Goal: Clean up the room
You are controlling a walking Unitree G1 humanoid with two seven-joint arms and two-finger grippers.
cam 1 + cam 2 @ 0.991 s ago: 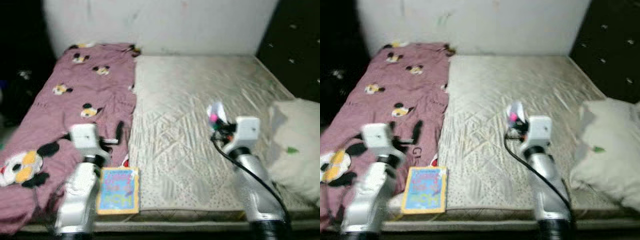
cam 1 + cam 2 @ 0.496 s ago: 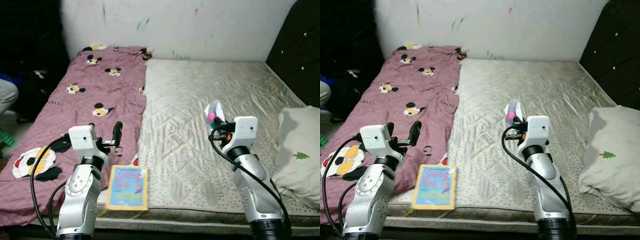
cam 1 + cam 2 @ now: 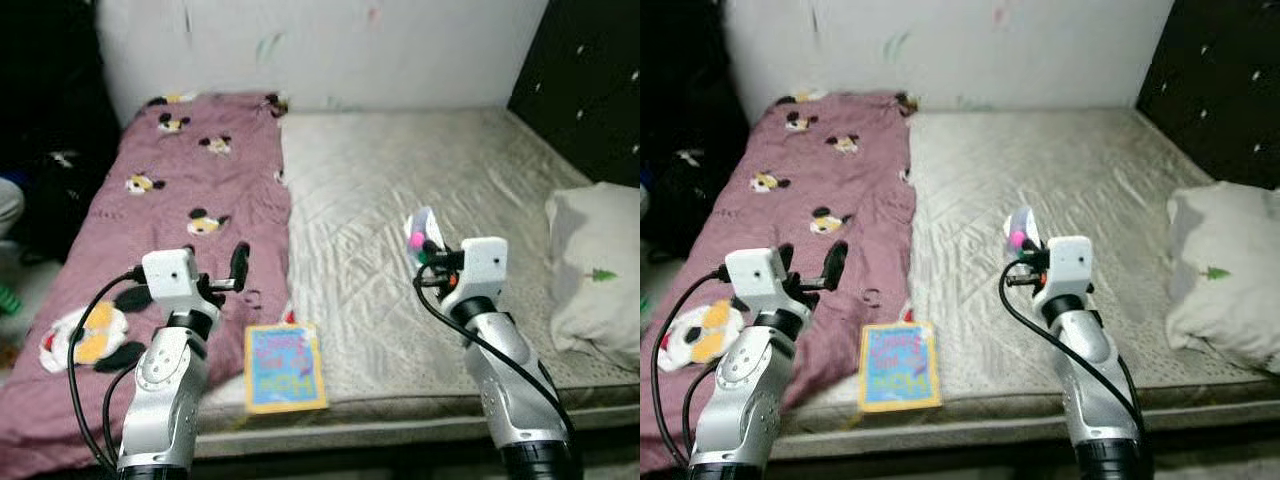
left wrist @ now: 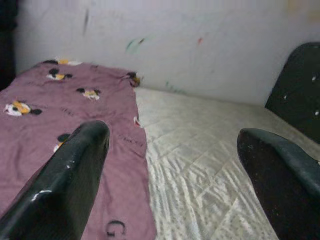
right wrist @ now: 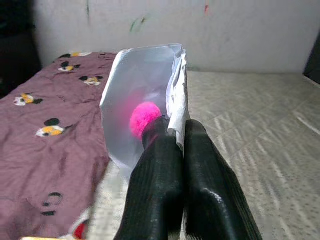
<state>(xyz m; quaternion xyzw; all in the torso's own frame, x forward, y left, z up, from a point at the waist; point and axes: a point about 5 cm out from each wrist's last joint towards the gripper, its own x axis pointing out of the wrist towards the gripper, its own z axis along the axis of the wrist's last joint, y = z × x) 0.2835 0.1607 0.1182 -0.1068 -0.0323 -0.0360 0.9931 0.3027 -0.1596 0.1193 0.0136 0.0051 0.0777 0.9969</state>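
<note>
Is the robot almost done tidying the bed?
Not yet, it seems. The right gripper is shut on a small clear bag with a pink ball inside. The left gripper is open, holding nothing. A colourful book lies at the mattress edge, and the pink blanket covers one side.

Both eye views look down from the head at the bare cream quilted mattress (image 3: 400, 200); wrist views skim low across it toward the smudged white wall (image 4: 190, 40).

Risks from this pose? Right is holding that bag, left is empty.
1. The right gripper pinches only an edge of the clear plastic bag with a pink ball inside; it may slip out.
2. The book lies at the mattress's front edge and could be knocked to the floor.
3. The left gripper hangs open above the pink blanket and might snag it.
</note>
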